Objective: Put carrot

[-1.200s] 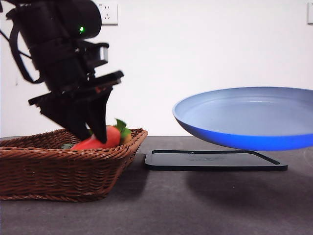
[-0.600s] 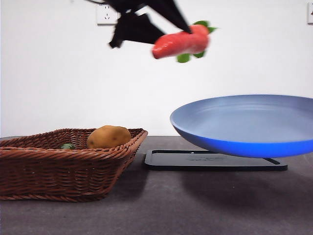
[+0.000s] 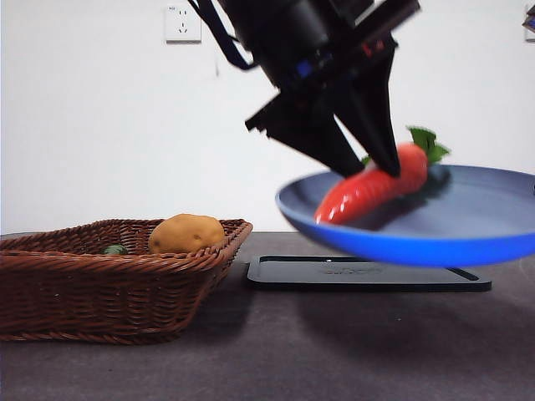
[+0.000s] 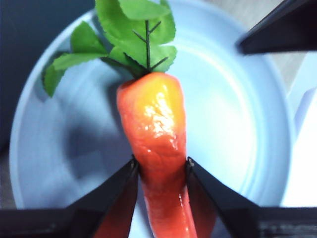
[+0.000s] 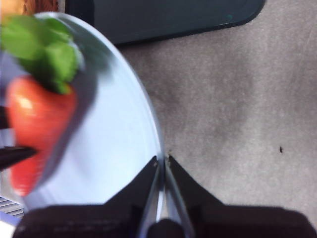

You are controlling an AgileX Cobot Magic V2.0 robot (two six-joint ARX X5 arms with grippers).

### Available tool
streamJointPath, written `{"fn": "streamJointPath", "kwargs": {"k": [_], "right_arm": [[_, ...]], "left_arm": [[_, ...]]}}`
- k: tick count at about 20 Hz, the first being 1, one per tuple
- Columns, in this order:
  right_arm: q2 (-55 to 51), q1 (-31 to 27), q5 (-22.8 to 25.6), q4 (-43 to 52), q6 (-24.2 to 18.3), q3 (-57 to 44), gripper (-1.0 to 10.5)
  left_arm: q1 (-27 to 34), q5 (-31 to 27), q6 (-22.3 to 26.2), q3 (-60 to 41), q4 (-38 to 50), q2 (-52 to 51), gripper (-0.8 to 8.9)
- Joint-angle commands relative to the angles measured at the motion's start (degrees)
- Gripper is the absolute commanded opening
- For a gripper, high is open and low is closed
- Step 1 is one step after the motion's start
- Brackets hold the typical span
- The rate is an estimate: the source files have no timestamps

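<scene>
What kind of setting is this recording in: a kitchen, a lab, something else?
Most likely a lab or test bench, not a kitchen: a plain white wall with a socket, a bare grey table, and toy produce, a carrot and a potato.

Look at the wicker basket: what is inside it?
Inside the wicker basket, a yellow-brown potato and a small green item show above the rim. The basket's wall hides its floor and anything lying lower.

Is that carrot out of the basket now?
Out. The left gripper grips the carrot over the blue plate; only a potato and a small green item show in the basket.
</scene>
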Motion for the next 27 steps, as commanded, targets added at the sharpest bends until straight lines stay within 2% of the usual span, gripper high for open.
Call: {"fn": "streamJointPath", "kwargs": {"k": [1,3,8,11,13,20,24,27], "right_arm": [[0.46,0.11,-0.50,0.70,-0.04,0.44,0.0],[0.48,0.11,-0.46,0.70,-0.04,0.44,0.0],[2.95,0.11,-0.02,0.68,-0.04,0.46,0.0],[7.89,0.09,0.17,0.74,-0.04,1.49,0.0],[12.33,0.09,3.26,0.83,-0.02,3.56,0.0],[30.99,0.04,4.28,7.87,1.09,19.47,0.0],[44.09,0.04,4.24,8.46,1.97,30.80,0.0],[48.98,0.04,3.89,8.55,1.97,34.60,0.0]], "left_arm": [[-0.90,0.00,0.68,0.83,-0.09,1.31,1.58],[-1.27,0.07,0.52,0.85,0.37,1.29,2.22],[-1.22,0.74,0.00,1.03,-0.72,0.02,2.25],[-1.18,0.72,0.07,1.03,-2.86,-3.96,2.25],[-1.16,0.68,0.07,1.03,-4.35,-7.39,2.25],[-1.18,0.72,0.02,1.03,-8.57,-16.48,2.25],[-1.18,0.72,0.02,1.03,-9.05,-17.59,2.25],[-1.18,0.70,0.07,1.03,-9.20,-17.59,2.25]]}}
